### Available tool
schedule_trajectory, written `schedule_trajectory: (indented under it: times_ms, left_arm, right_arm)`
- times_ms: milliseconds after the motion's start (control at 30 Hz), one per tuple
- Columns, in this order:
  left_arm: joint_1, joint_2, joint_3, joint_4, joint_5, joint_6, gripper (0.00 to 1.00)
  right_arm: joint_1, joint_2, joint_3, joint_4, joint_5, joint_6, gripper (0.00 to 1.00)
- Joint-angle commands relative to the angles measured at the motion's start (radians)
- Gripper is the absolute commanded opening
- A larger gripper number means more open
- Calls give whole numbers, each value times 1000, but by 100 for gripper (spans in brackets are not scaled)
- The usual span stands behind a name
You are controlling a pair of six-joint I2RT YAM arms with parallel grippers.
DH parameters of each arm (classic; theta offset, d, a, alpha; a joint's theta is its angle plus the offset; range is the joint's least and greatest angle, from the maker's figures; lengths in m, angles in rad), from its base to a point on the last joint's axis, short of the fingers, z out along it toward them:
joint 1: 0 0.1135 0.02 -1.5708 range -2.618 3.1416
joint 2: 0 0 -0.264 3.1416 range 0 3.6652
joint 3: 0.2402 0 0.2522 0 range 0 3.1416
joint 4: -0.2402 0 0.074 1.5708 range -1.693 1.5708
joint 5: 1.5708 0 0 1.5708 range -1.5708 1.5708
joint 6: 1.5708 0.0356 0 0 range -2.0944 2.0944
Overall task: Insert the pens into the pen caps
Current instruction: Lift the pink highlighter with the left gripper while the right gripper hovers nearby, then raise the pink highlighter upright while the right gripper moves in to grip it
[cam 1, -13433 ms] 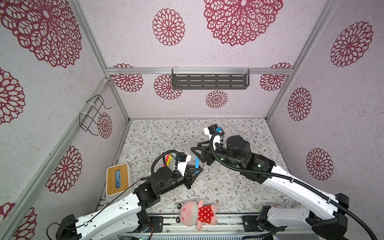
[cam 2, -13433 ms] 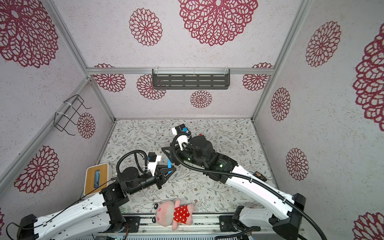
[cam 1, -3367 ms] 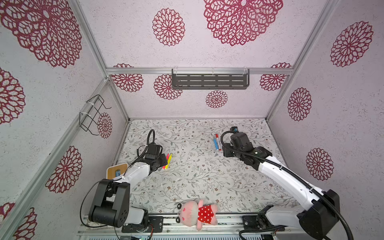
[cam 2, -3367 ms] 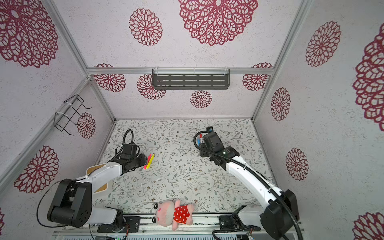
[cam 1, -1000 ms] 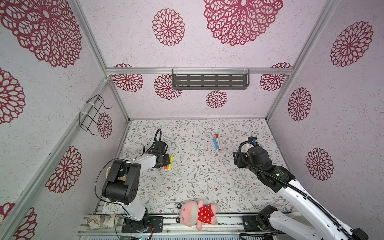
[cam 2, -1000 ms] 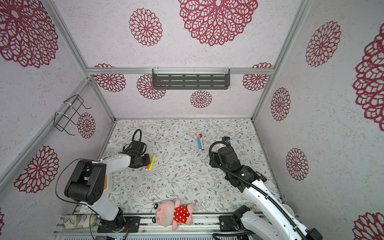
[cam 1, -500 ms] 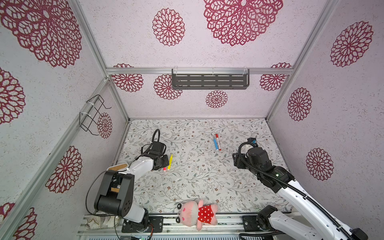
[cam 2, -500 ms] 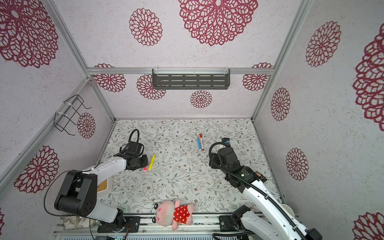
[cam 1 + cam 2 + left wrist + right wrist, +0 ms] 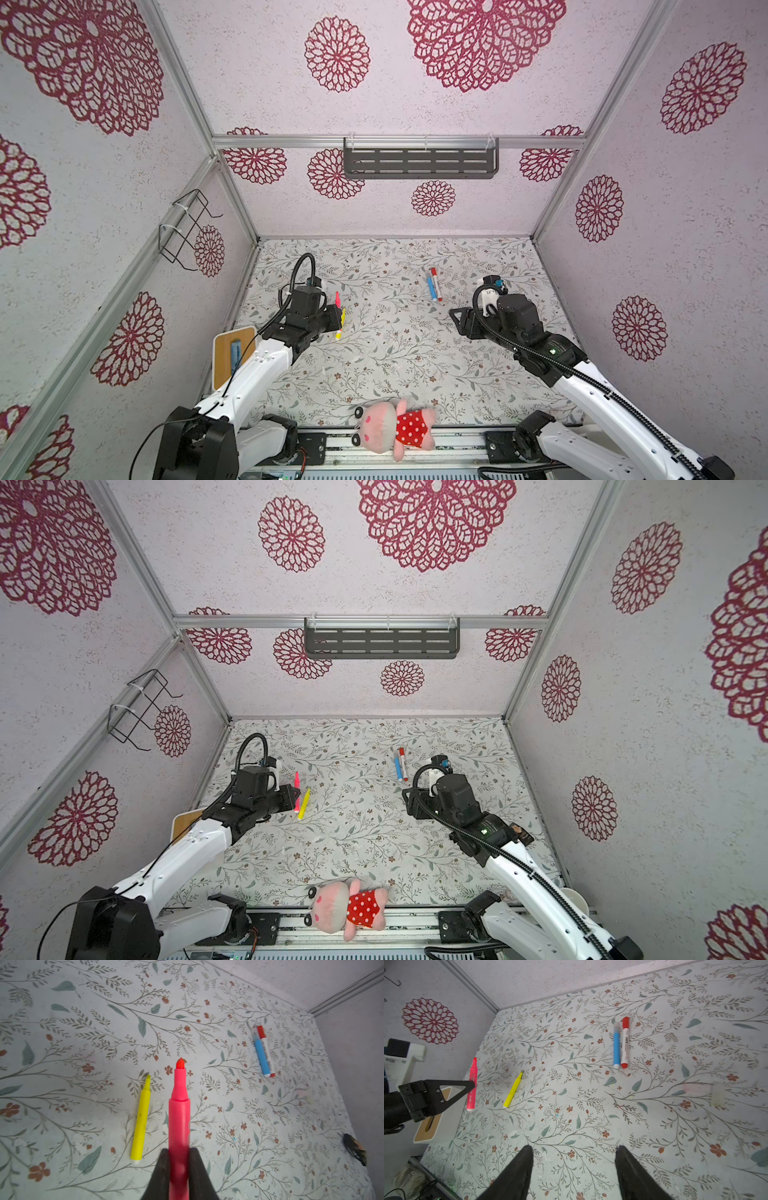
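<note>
Between rosette-patterned walls (image 9: 249, 83), a leaf-printed tabletop (image 9: 395, 345) holds loose pens (image 9: 431, 289).

- Held pen (image 9: 179, 1109) sits in the left gripper (image 9: 179, 1153), over the left side of the table (image 9: 395, 353).
- Loose pen (image 9: 141, 1118) lies on the table below it (the two are apart).
- Paired pens (image 9: 616, 1047) lie side by side, far and right of centre.
- Right gripper (image 9: 574, 1149) hovers nearer, slightly right of them.
- Plush toy (image 9: 390, 428) lies at the near edge, middle.
</note>
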Motion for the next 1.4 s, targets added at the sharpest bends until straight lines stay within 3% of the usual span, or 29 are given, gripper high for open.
schedule_trajectory:
  times_ms: [0,133,433,833,1367]
  left_arm:
    - [-39,-60,-31,117,107,4,16]
    - [-111,-125,-91,243,158,-35,17]
    - [-284,-166,-115,353,124,-61,16]
    - [-417,-131,-87,421,69,-76,17]
    - [-491,-78,-64,467,48,-78,16]
  right_arm:
    - [-4,-5,-19,111,-144,13,67]
    - [-2,20,-40,190,-252,26,67]
    - [2,77,-75,340,-423,77,67]
    - [76,182,-61,484,-450,123,66]
    - [130,289,9,560,-467,133,57]
